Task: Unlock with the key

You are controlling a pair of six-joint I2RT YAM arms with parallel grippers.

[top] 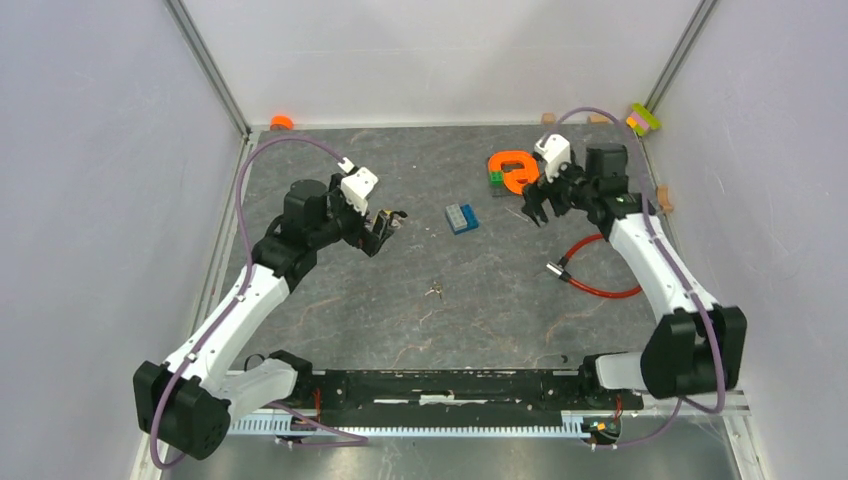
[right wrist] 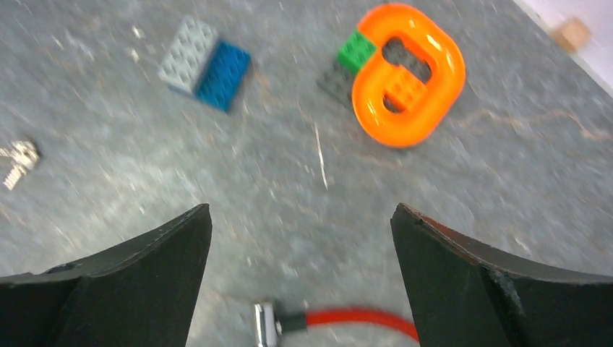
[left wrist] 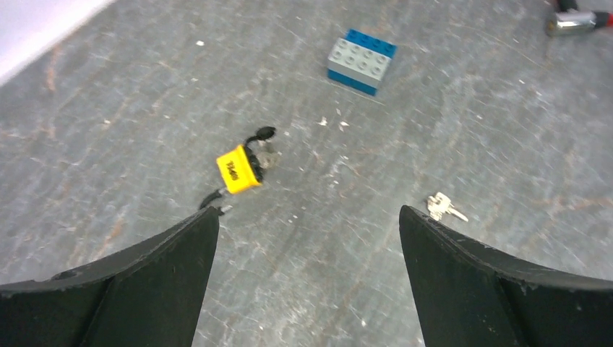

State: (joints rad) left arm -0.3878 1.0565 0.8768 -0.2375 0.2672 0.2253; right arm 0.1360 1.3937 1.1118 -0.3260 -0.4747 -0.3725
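Key [top: 434,291]: tiny silver-grey bunch, flat on the table [top: 340,320] near its centre; smaller than yellow-and-black thing [left wrist: 238,170]; well apart from the 2 grippers, touched by neither; left gripper [top: 385,226] raised near yellow-and-black thing, tilted down, arm reaching forward, jaws wide apart, holding nothing; right gripper [top: 538,205] raised beside orange ring [top: 512,170], pointing down, jaws wide apart, holding nothing.

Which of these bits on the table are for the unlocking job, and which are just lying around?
For the job:
- key
- red cable lock

Just lying about:
- blue-grey brick
- orange ring
- green brick beside it
- yellow-and-black thing
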